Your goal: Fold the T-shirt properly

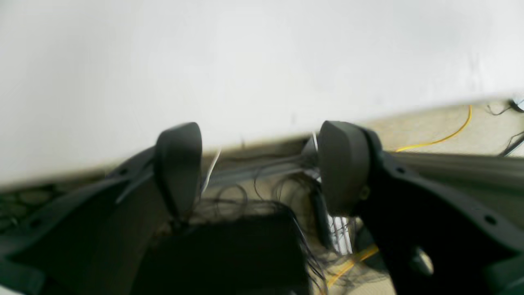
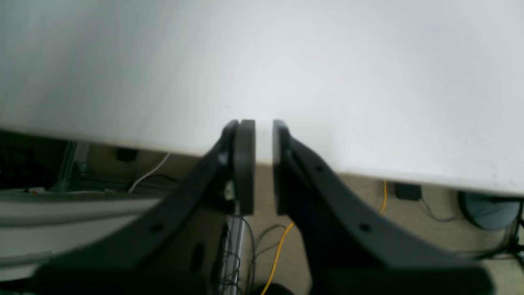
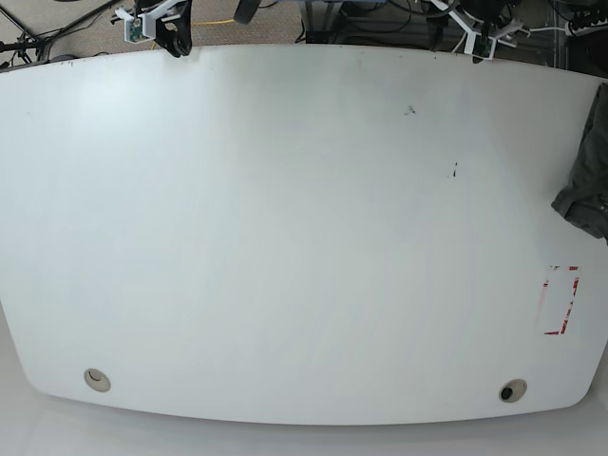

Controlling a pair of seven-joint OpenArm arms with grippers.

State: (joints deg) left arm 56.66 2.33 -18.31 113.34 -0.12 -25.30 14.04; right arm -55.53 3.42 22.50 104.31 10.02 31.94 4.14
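The dark charcoal T-shirt [image 3: 588,166] lies bunched at the table's right edge in the base view, partly cut off by the frame. Both grippers hang at the far edge of the white table [image 3: 285,218], far from the cloth. My left gripper [image 1: 262,168] is open, and only floor and cables show between its fingers; in the base view it sits at the top right [image 3: 478,43]. My right gripper [image 2: 264,164] is at the top left [image 3: 175,40]. Its fingers are nearly together with a thin gap and hold nothing.
A red-marked rectangle [image 3: 560,300] sits near the table's right edge below the shirt. Two round grommet holes [image 3: 96,379] [image 3: 513,390] lie near the front edge. Beyond the far edge are floor, a metal rail and tangled cables, among them a yellow cable [image 1: 442,140].
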